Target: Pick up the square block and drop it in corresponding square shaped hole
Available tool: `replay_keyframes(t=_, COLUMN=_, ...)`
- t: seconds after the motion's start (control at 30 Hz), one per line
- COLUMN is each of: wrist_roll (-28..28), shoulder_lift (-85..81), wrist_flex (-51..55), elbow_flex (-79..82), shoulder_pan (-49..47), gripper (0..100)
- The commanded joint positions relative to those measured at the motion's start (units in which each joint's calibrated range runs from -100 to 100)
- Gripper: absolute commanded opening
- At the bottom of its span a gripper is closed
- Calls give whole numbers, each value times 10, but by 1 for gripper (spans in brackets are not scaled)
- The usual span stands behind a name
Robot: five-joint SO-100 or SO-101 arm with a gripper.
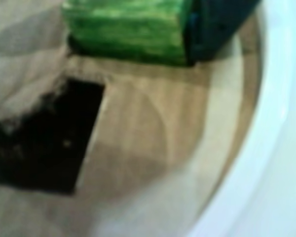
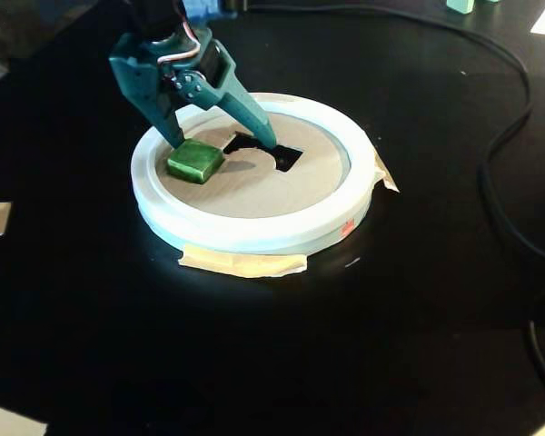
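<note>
Block (image 2: 195, 160) lies flat on the tan disc (image 2: 254, 186), just left of the square hole (image 2: 288, 158) in the fixed view. I see the claw (image 2: 225, 143) spread, released, fingers straddling the space beside it.

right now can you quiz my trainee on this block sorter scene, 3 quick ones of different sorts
1. True or false: the green block already sits inside a cutout.
2. Multiple choice: the gripper is (a) open above the disc, (b) shut on the block, (c) away from the ring.
3. What holds the white ring to the black table at its near edge in the fixed view?

Key
1. False; it lies on the tan disc beside the dark cutouts.
2. a; one finger stands by the block, the other over the cutouts.
3. Strips of tan tape.
</note>
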Motion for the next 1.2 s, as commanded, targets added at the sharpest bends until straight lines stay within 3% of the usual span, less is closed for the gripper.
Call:
replay_keyframes(t=0.0, wrist_roll=0, shoulder_lift=-108, wrist_flex=64, elbow_flex=-10, shoulder_pan=-8, gripper=93)
replay_keyframes(t=0.27, wrist_roll=10, shoulder_lift=-268, wrist_flex=208, elbow_flex=11, shoulder_pan=31, gripper=91)
replay_keyframes(t=0.5, wrist_roll=64, shoulder_lift=-477, wrist_flex=201, elbow_flex=216, shoulder_pan=257, gripper=91)
replay_keyframes(t=0.53, wrist_roll=79, shoulder_lift=-538, wrist_flex=188, elbow_flex=269, shoulder_pan=329, gripper=91)
replay_keyframes(t=0.7, wrist_roll=120, shoulder_lift=-739, wrist_flex=85, elbow_flex=453, shoulder_pan=472, gripper=91)
replay_keyframes(t=0.93, wrist_roll=126, shoulder_lift=-1011, wrist_flex=-49, elbow_flex=718, shoulder_pan=536, gripper=91)
replay_keyframes(t=1.17, wrist_roll=128, shoulder_lift=-1140, wrist_flex=-50, elbow_flex=878, shoulder_pan=560, gripper=93)
